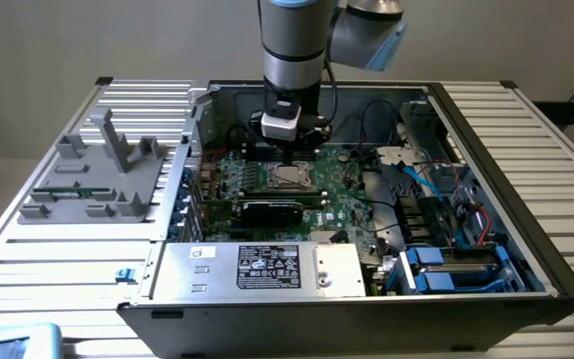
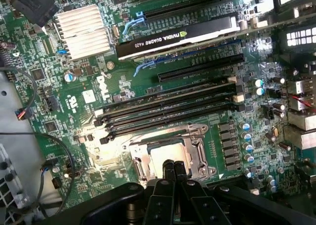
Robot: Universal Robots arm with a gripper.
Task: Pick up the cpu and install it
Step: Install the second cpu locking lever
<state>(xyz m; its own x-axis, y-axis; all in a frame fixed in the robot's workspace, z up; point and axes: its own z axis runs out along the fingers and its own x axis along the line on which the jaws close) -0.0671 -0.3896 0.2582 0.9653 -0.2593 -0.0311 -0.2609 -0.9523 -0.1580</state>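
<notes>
The cpu is a small square chip with a shiny silver top. It lies flat inside the silver metal socket frame on the green motherboard in the open computer case. My gripper hangs straight down over the socket's far edge. In the wrist view the two black fingertips are pressed together, just above the edge of the cpu, and my gripper is shut with nothing between them. I cannot tell whether the tips touch the chip.
A black graphics card and several memory slots lie beside the socket. A finned heat sink is farther off. A silver box with a white label fills the case front. A grey fixture stands at the exterior view's left.
</notes>
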